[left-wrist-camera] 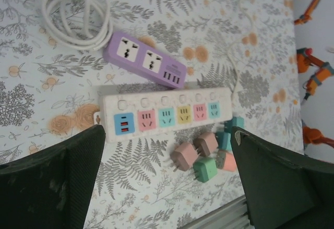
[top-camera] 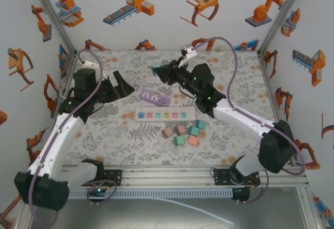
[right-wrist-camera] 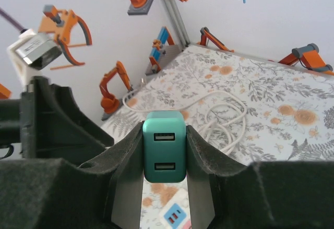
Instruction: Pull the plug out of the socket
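Teal plug (right-wrist-camera: 164,153) is clamped between the right gripper's (top-camera: 163,72) jaws, USB ports facing the wrist camera. It's held up in the air with nothing attached to it. In the top view it sits at about 12 o'clock from the purple socket (top-camera: 154,98), clear of it.

Purple socket (left-wrist-camera: 145,59): both outlets look empty in the left wrist view. White power strip (left-wrist-camera: 166,113), just at its 6 o'clock, also shows every coloured outlet empty. My read is that the pull itself is done and the plug is out.

Loose plugs (left-wrist-camera: 206,156) lie in a cluster at roughly 5 o'clock from the strip, flat on the table (top-camera: 235,83). Coiled white cable (left-wrist-camera: 73,15) is at 10 o'clock from the purple socket.

Left gripper (left-wrist-camera: 167,182) has its jaws wide apart, holding nothing, and hovers off the strip's 10 o'clock. It's near the purple socket's 9 o'clock in the top view.

What's left, I'd guess, is setting the teal plug down, likely with the others, and letting go. Can't see the prongs from here, so can't check their state.
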`<act>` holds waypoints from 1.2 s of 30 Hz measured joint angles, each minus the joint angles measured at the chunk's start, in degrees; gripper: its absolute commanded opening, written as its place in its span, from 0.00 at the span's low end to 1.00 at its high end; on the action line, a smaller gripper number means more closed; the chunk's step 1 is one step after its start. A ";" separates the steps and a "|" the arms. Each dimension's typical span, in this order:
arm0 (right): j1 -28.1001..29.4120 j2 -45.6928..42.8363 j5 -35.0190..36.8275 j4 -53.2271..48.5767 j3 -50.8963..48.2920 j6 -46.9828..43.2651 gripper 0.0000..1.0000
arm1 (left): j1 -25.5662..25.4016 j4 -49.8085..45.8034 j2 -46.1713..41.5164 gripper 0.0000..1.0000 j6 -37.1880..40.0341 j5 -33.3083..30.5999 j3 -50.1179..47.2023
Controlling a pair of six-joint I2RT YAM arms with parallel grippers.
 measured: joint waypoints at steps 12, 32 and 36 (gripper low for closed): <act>-0.11 -30.56 2.62 -12.76 -18.47 8.55 0.00 | -2.16 -3.19 -13.29 0.97 6.75 23.17 -1.29; -0.11 -60.00 -1.03 -50.66 -46.60 31.39 0.00 | -14.14 -4.33 -5.40 0.97 13.79 26.99 -1.33; -0.09 -55.45 -4.48 -45.94 -51.95 35.41 0.00 | -15.19 -5.42 -4.46 0.97 14.84 24.76 -0.92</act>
